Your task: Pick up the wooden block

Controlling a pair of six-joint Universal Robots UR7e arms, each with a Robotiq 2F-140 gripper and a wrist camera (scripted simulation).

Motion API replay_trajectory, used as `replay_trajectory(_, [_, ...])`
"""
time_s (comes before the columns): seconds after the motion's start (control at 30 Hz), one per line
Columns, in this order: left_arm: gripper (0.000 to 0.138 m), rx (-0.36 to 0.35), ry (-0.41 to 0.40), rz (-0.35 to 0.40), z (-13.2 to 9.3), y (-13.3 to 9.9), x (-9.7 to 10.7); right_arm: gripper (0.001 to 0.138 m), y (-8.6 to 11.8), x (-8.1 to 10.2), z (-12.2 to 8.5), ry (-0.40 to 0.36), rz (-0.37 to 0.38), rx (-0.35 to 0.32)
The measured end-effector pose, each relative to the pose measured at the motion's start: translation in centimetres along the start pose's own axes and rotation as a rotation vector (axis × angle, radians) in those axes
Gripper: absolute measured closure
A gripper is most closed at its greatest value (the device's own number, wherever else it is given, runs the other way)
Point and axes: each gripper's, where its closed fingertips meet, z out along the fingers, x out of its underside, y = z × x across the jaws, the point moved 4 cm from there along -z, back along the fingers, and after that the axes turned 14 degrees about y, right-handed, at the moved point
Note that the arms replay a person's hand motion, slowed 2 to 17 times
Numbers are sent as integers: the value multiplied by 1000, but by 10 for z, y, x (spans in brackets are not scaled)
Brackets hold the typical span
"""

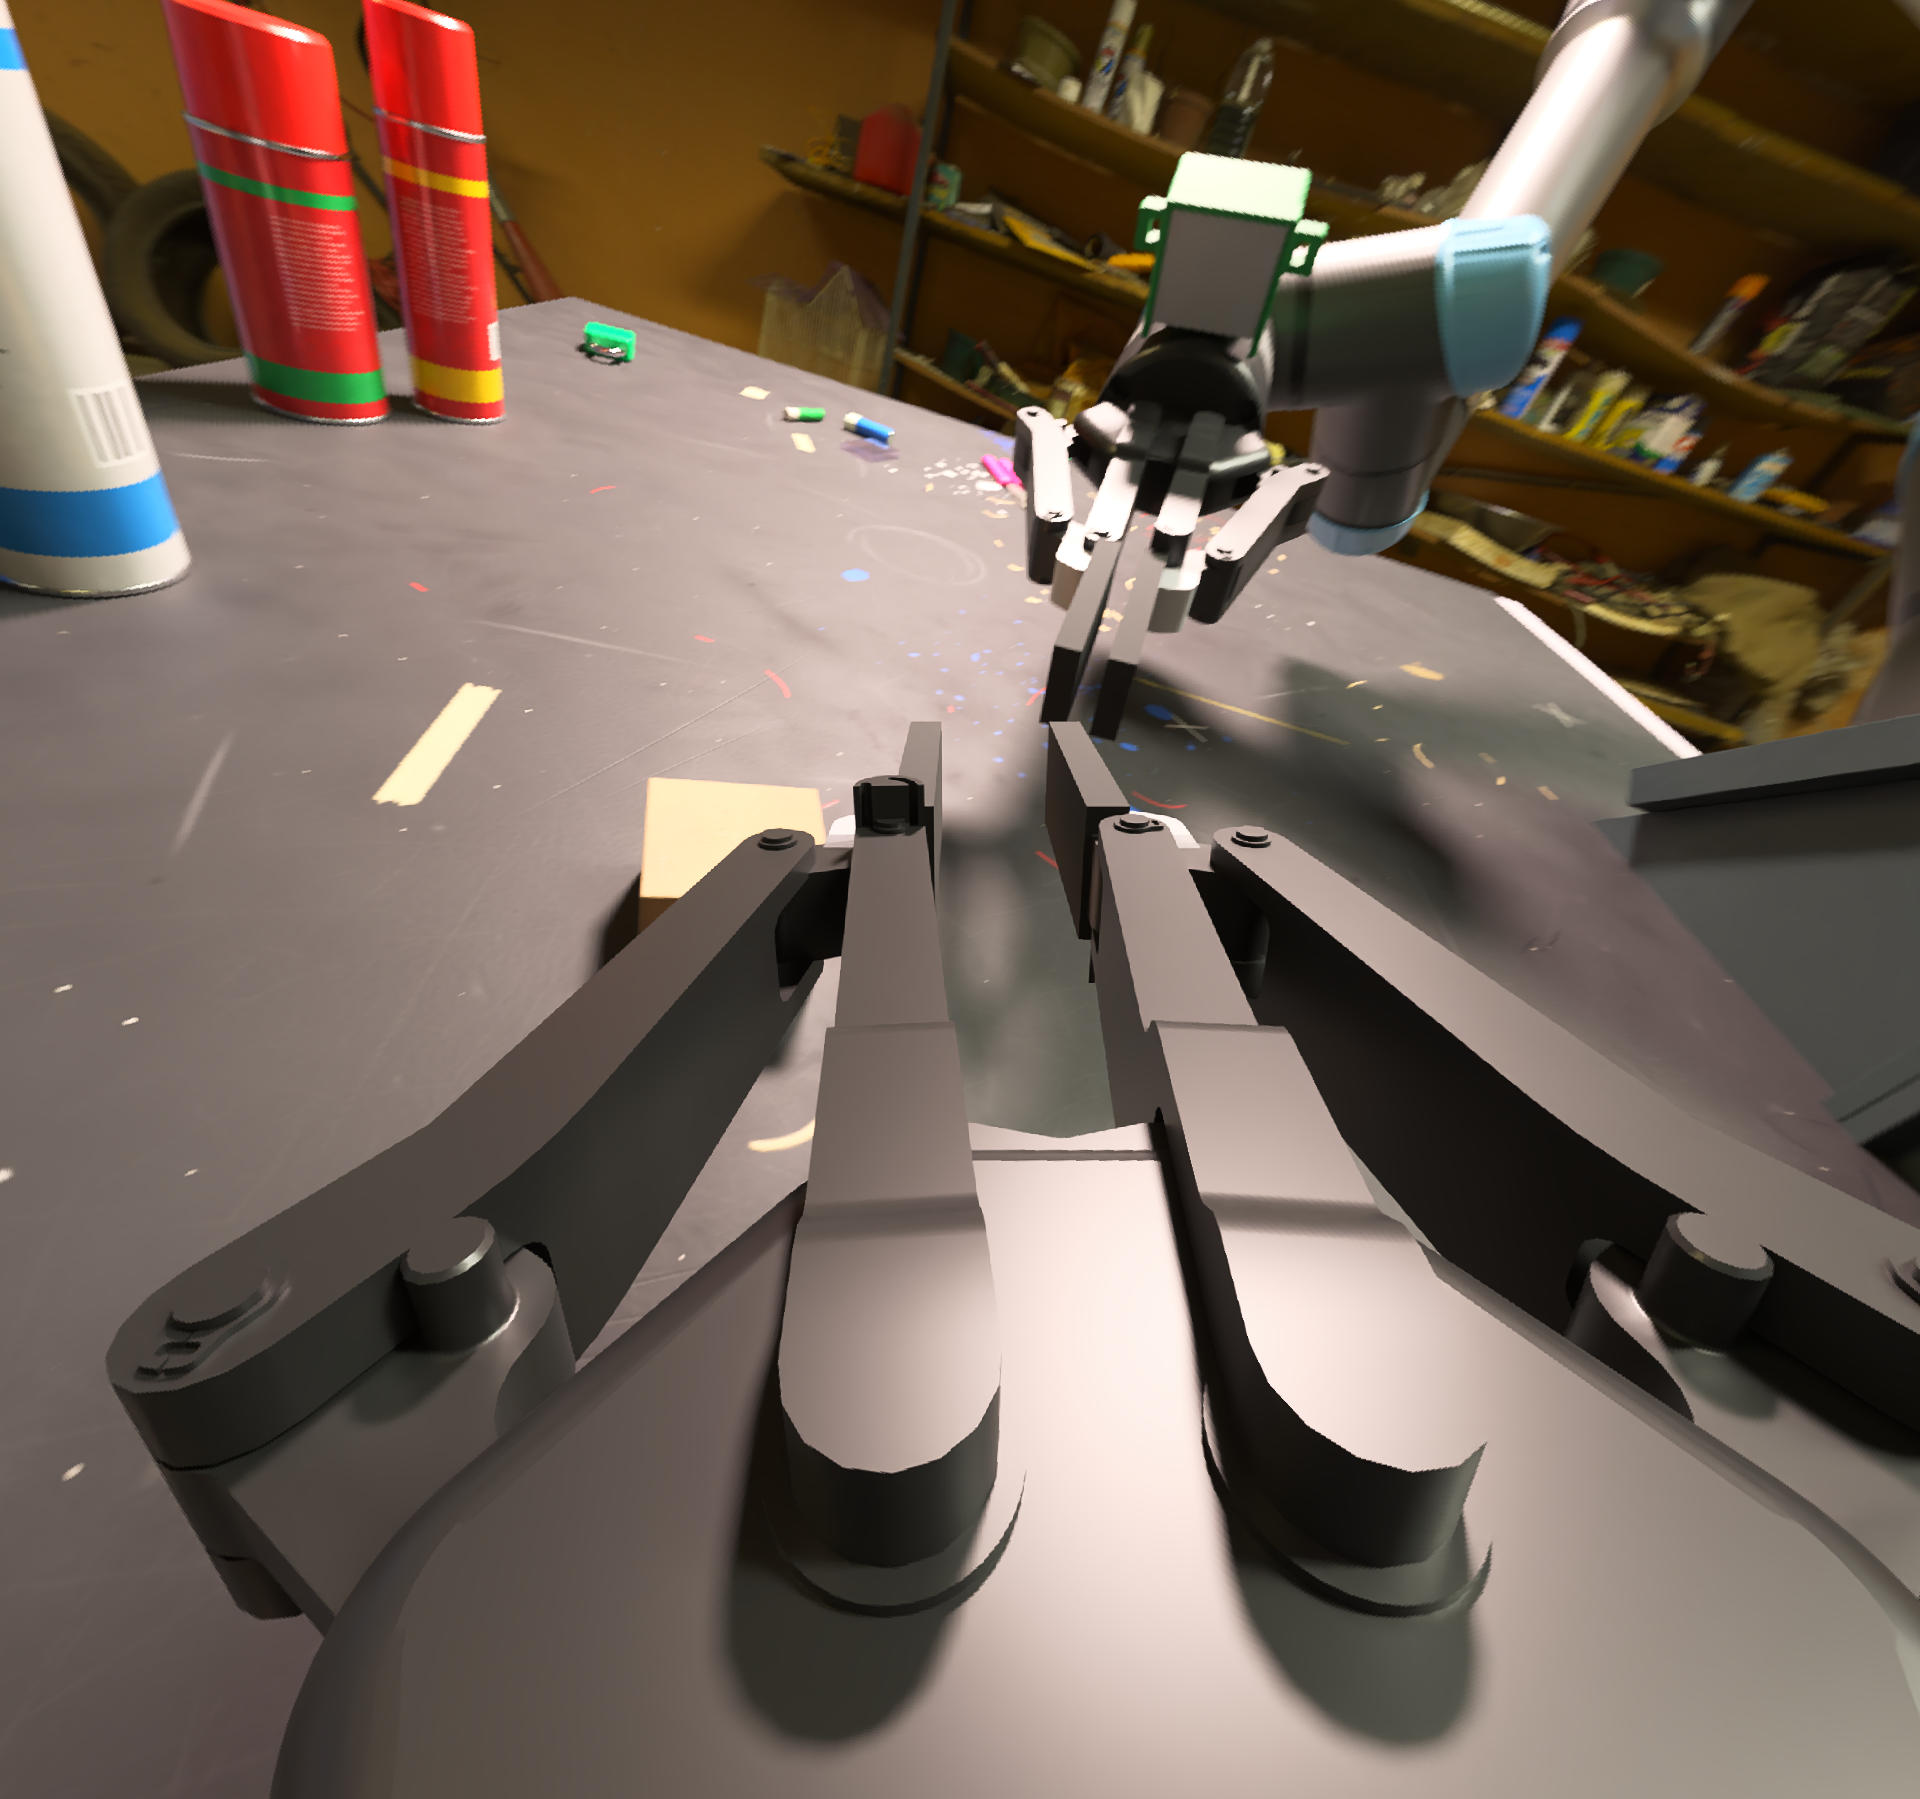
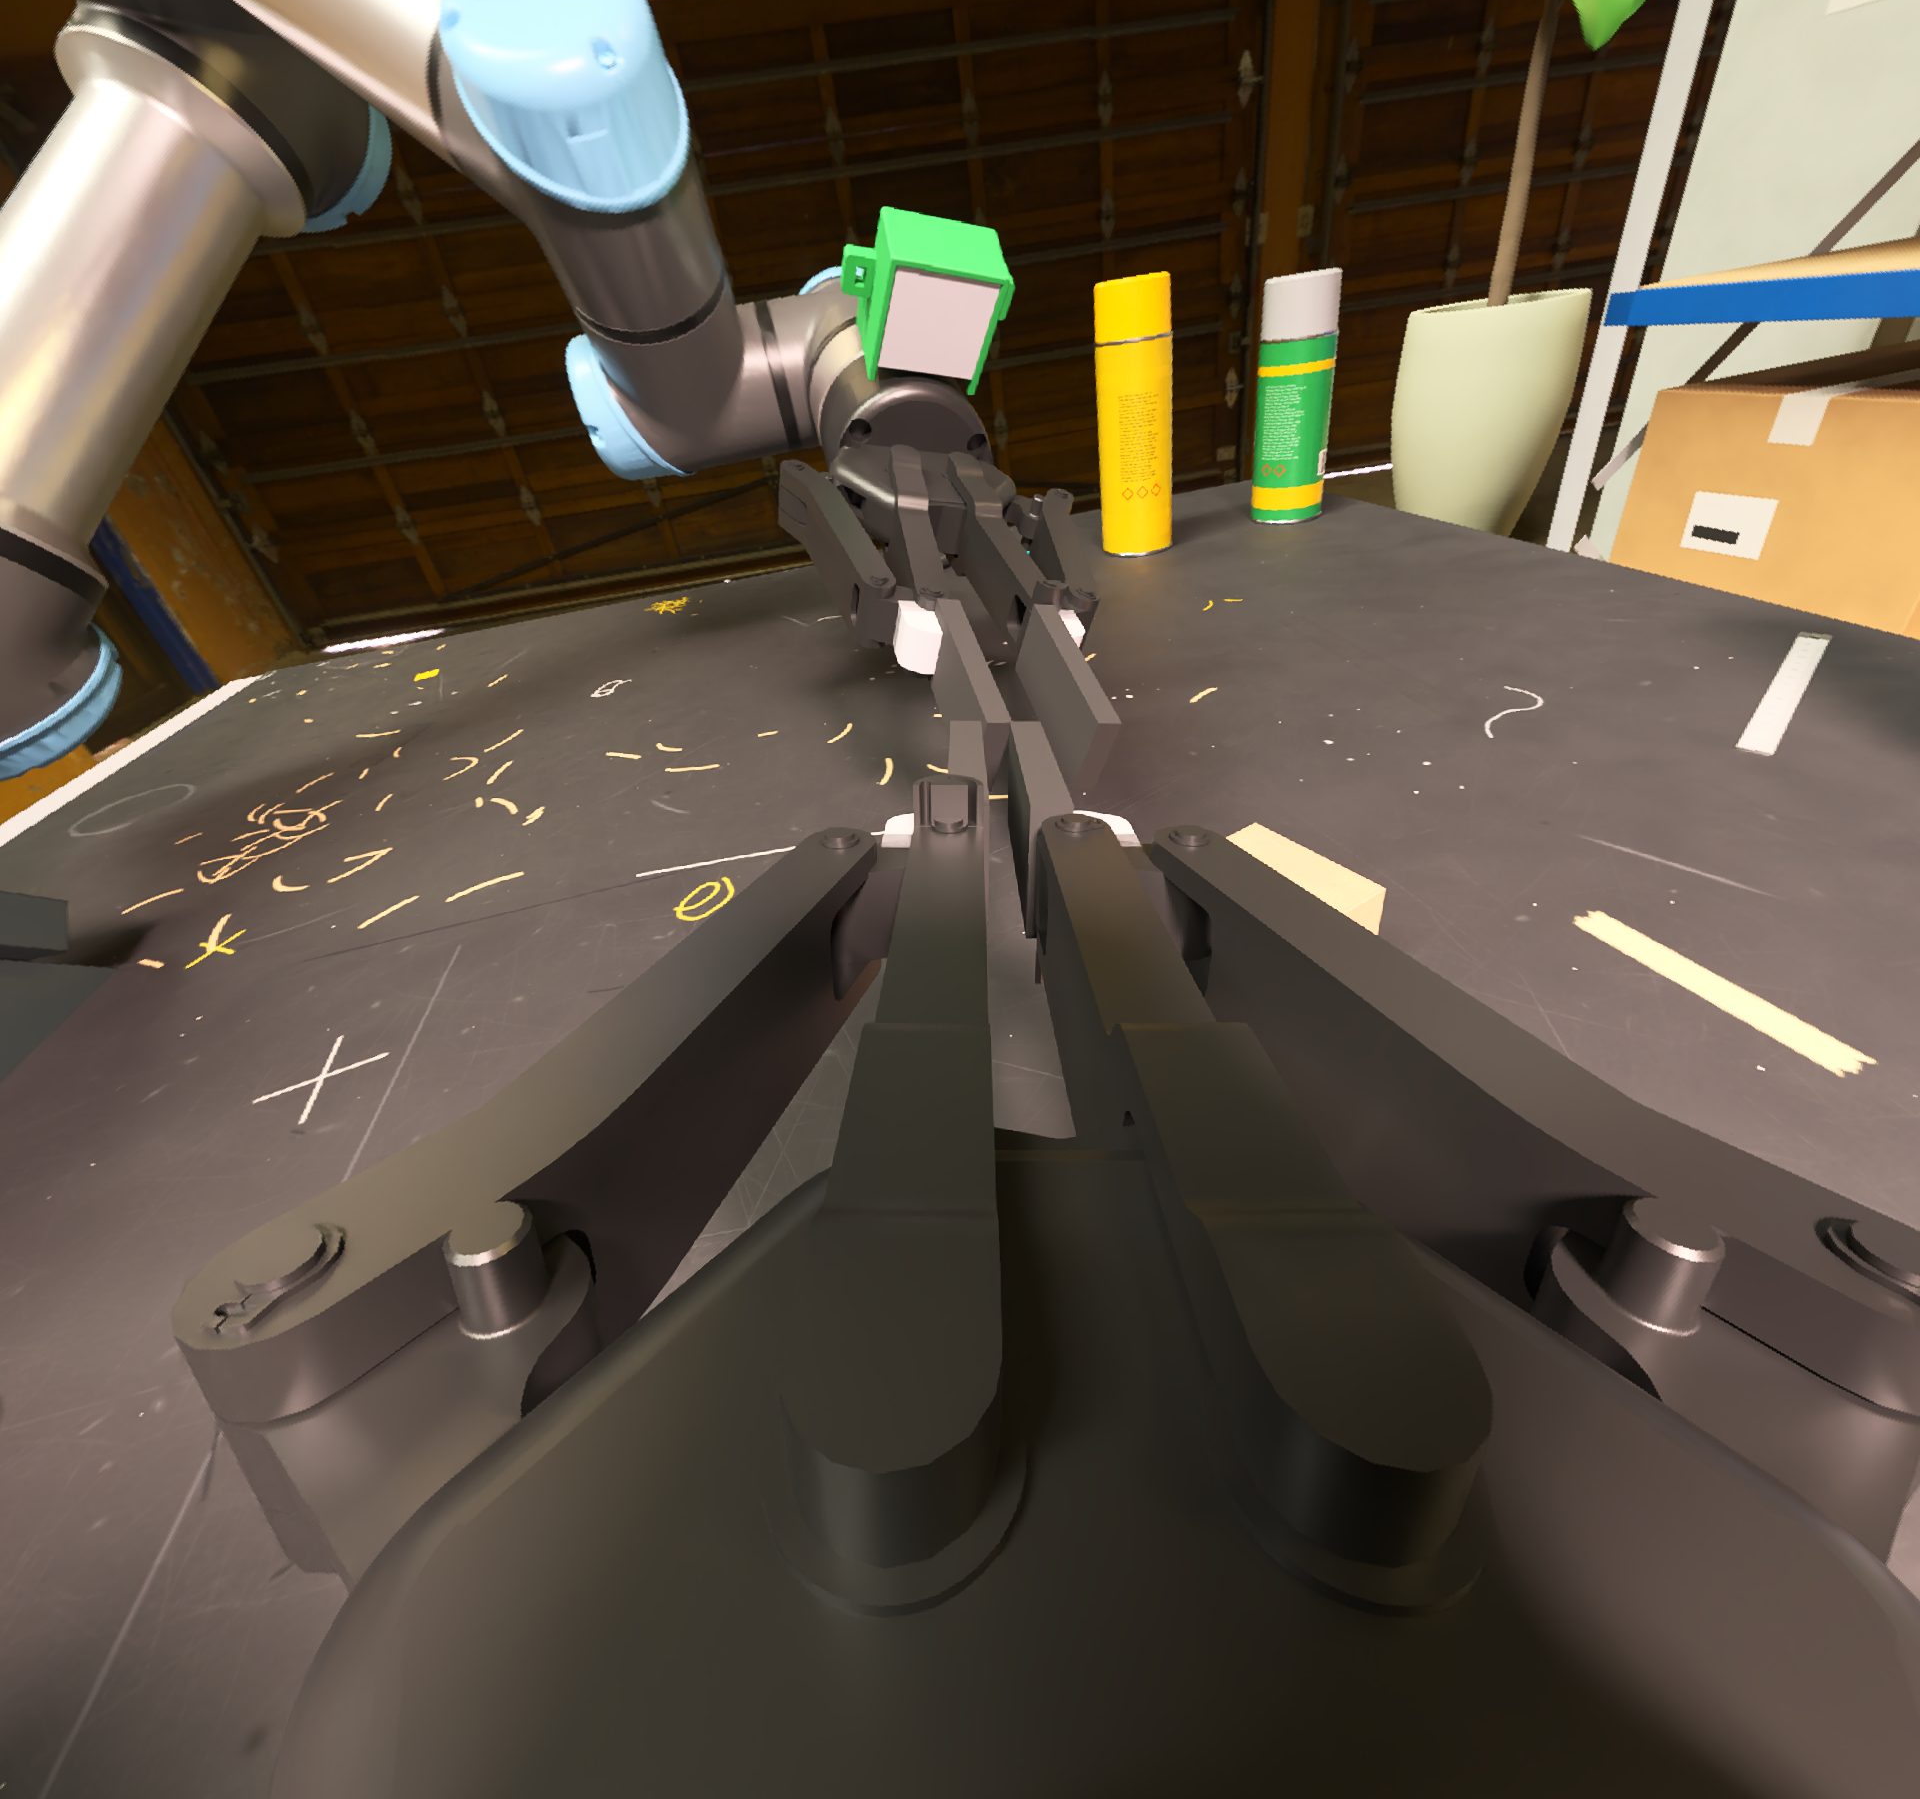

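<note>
Left gripper (image 1: pixel 992 762): fingers nearly together, narrow gap, nothing between them. Hangs low over the desk (image 1: pixel 312 918), tips facing the right gripper (image 1: pixel 1081 700) head-on, tips of the two close but apart.

Right gripper (image 2: pixel 992 762) in its own view: fingers together, nothing clamped. Left gripper (image 2: pixel 1023 710) shows opposite it, fingers also near closed.

Wooden block (image 1: pixel 717 840): pale, flat on the desk, just left of the left gripper's fingers, partly hidden behind the outer linkage. Not held, not between any fingers. From the right wrist view the same block (image 2: pixel 1314 882) sits just right of the right gripper's linkage, only a corner and top face visible.

Strip of pale tape (image 1: pixel 436 744) on the desk beyond the block, well apart from it.

Far edge in left view: two red spray cans (image 1: pixel 291 211) upright side by side; white can with blue bands (image 1: pixel 62 399) toward the left edge; small green clip (image 1: pixel 608 341) near the far edge.

Far edge in right view: yellow can (image 2: pixel 1135 414) and green can (image 2: pixel 1296 399), both upright. Cardboard box (image 2: pixel 1766 492) off the right edge.
</note>
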Motion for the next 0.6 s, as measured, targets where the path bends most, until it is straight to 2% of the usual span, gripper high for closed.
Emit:
replay_trajectory(0.13, [107,-138,59,2,-1,16,6,132,-4,-1,-3,-8,8,24])
replay_trajectory(0.27, [102,-289,142,21,-1,29,15,132,-8,-1,-7,-16,21,52])
replay_trajectory(0.37, [98,-376,212,41,0,37,21,132,-12,-1,-10,-20,32,73])
replay_trajectory(0.5, [91,-452,293,59,4,45,29,132,-16,-1,-13,-24,44,98])
replay_trajectory(0.6, [86,-474,329,63,8,49,33,132,-18,-1,-15,-26,52,115])
